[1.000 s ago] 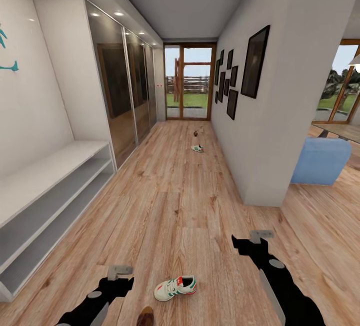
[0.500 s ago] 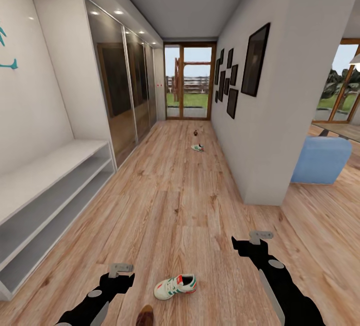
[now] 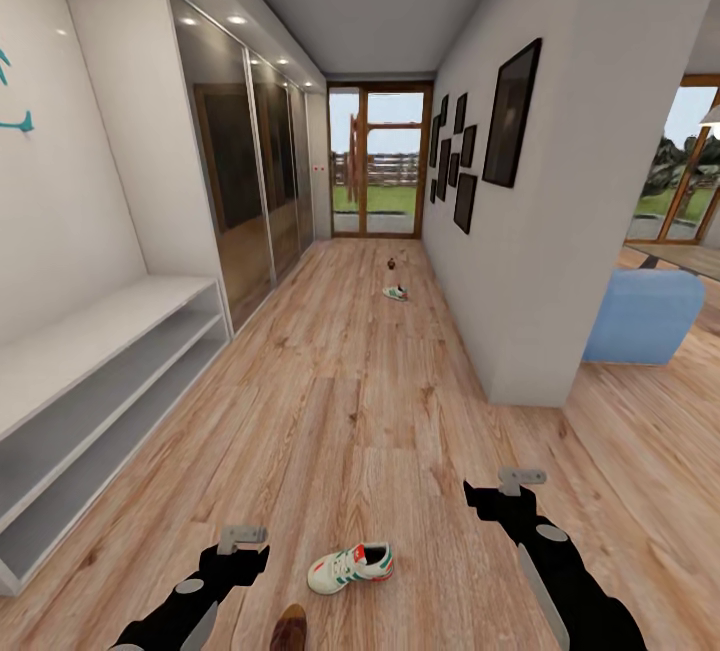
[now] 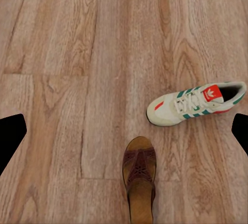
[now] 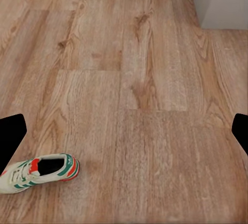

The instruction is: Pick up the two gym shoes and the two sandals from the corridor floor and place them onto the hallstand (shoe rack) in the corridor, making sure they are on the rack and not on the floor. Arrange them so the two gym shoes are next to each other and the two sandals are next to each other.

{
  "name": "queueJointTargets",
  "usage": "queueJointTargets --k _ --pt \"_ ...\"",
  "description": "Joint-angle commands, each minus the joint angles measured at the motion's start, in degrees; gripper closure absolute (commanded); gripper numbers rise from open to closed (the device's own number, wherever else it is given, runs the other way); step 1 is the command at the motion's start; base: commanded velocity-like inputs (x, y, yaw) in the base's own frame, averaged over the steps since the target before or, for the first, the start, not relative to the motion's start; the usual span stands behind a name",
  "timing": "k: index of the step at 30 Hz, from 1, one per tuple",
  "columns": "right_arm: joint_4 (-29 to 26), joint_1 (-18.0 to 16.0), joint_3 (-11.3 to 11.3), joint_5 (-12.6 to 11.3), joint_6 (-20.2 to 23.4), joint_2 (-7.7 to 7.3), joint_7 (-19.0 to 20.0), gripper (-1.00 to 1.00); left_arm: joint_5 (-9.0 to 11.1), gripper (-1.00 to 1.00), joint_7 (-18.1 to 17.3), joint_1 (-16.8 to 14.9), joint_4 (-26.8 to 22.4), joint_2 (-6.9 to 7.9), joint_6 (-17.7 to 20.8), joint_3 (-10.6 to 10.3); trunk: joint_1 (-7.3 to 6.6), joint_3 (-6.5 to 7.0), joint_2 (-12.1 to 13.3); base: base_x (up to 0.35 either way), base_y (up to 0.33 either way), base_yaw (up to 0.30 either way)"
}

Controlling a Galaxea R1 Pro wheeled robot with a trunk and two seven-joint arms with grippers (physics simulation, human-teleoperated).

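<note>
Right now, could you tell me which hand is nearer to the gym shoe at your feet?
Left. The left hand sits just beside the gym shoe, while the right hand hangs farther off on its other side.
</note>
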Motion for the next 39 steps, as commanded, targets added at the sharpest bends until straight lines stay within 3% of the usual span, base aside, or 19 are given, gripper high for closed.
queueJointTargets --k 1,39 --pt "-0.05 -0.02 -0.02 -0.38 0.29 -0.01 0.03 -1.00 0.07 -1.00 -0.07 -0.04 0.06 0.03 -0.20 -0.22 0.22 -0.24 -0.45 0.000 0.000 0.000" --pt "0.00 -0.02 -0.04 -0.43 0.28 -0.01 -0.18 -1.00 0.24 -1.00 -0.07 -0.04 0.21 0.07 -0.10 -0.28 8.57 -7.06 -15.69 0.000 0.000 0.000"
